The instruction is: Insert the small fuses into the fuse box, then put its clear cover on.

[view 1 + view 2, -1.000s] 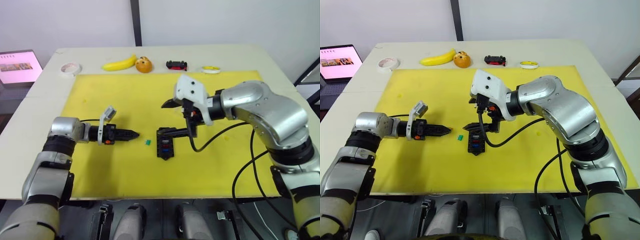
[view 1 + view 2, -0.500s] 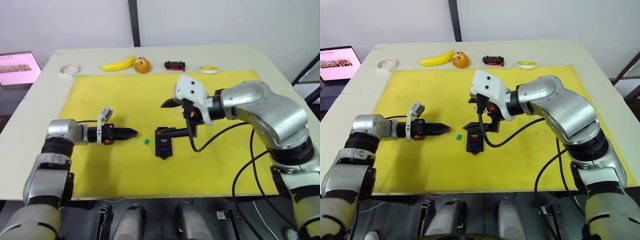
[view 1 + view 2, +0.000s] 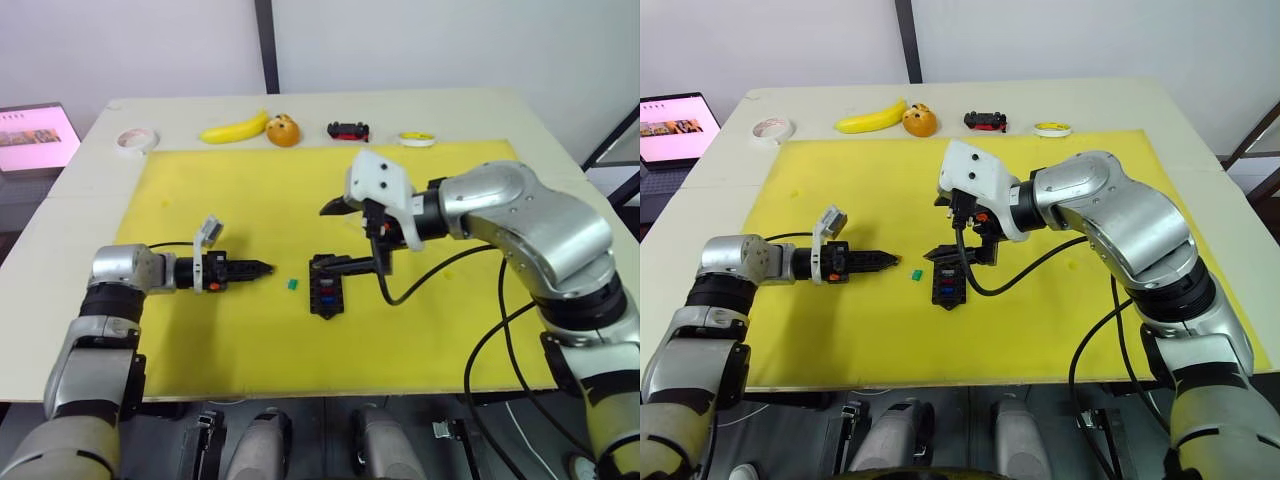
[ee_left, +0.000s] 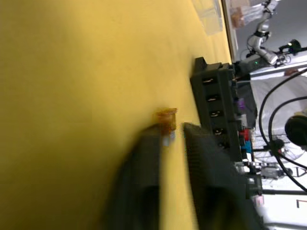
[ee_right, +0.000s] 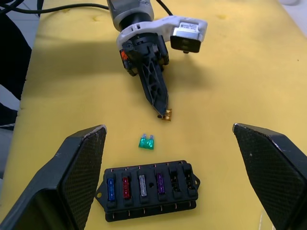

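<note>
On the yellow mat (image 3: 200, 330), the left gripper (image 5: 163, 111) is closing its jaws on an amber fuse (image 5: 167, 116). Beside it lies a green fuse (image 5: 147, 143), then the fuse box (image 5: 149, 190) with four fuses seated. Right gripper (image 3: 333, 237) hangs above, jaws apart. Far off: banana (image 3: 236, 128), toy car (image 3: 348, 130).

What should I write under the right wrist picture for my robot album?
The left hand is closing on an amber fuse near a green fuse and the fuse box, with four fuses in.
</note>
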`<action>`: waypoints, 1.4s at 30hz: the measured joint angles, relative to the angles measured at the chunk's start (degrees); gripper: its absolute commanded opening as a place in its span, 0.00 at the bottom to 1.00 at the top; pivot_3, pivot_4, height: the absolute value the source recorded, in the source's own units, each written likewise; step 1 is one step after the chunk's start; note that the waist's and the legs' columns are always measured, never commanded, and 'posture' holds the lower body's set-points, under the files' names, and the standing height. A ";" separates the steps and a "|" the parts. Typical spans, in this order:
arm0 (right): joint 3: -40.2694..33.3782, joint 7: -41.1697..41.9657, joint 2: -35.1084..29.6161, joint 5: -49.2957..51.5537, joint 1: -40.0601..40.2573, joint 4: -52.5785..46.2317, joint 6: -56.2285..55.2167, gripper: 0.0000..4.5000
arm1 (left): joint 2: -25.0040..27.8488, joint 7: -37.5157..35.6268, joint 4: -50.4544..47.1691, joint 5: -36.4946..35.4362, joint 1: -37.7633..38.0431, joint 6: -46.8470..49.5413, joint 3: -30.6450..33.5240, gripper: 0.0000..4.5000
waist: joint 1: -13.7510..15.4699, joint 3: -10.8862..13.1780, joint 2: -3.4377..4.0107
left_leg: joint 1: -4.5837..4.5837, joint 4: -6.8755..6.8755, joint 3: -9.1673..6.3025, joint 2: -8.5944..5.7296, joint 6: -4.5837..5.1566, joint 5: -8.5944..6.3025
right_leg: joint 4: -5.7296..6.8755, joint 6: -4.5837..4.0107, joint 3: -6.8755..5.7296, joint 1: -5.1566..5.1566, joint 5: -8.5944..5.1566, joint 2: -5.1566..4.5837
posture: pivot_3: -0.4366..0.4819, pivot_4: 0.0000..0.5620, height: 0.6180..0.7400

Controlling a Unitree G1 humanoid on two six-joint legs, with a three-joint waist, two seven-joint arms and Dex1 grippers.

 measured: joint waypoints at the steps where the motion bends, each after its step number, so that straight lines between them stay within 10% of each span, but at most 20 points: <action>1: 0.00 0.00 0.00 0.00 0.00 0.00 -0.01 1.00 | -0.05 0.37 0.19 -0.02 0.08 -0.09 0.16 0.01 | -0.01 -0.01 0.02 | 0.01 0.00 0.00 0.00 0.00 0.00 | 0.01 0.00 0.00 0.00 0.00 0.01 | 0.48 0.27 1.00; 14: -2.89 -2.18 2.53 2.35 2.99 -1.11 0.15 1.00 | 2.43 4.72 -13.42 -7.24 6.78 3.54 9.15 0.01 | -1.41 -0.12 0.06 | -0.12 -0.09 -0.04 0.32 -0.05 0.02 | 0.03 -0.01 0.02 -0.20 0.00 0.00 | 0.48 0.27 1.00; 20: -14.04 -8.45 10.19 10.92 4.31 -0.60 7.24 1.00 | 4.43 8.11 -34.25 -18.38 6.39 7.27 19.50 0.01 | -0.84 -0.13 0.04 | -0.15 -0.08 -0.03 0.23 -0.07 0.03 | -0.04 -0.01 0.01 -0.13 0.00 -0.11 | 0.48 0.27 1.00; 30: -31.30 -20.94 22.66 25.12 -0.49 8.61 26.71 1.00 | 6.22 8.92 -46.08 -25.85 5.96 4.95 18.60 0.01 | -1.30 -0.13 0.05 | -0.11 -0.14 -0.01 0.24 -0.11 0.06 | -0.03 -0.01 0.01 -0.15 0.00 -0.03 | 0.48 0.27 1.00; 36: -35.01 -25.93 28.15 29.77 -0.51 8.93 32.04 0.48 | 7.02 8.81 -46.05 -26.42 5.69 2.60 16.05 0.00 | -1.32 -0.13 0.05 | -0.11 -0.15 0.01 0.23 -0.10 0.06 | -0.02 -0.01 0.02 -0.15 0.00 -0.02 | 0.48 0.27 1.00; 42: -35.95 -30.52 29.43 33.20 -0.51 9.62 32.37 0.48 | 7.41 8.63 -46.05 -27.50 5.48 1.18 14.30 0.00 | -1.40 -0.13 0.05 | -0.11 -0.15 0.01 0.23 -0.10 0.05 | -0.02 -0.01 0.02 -0.15 0.00 0.00 | 0.48 0.27 1.00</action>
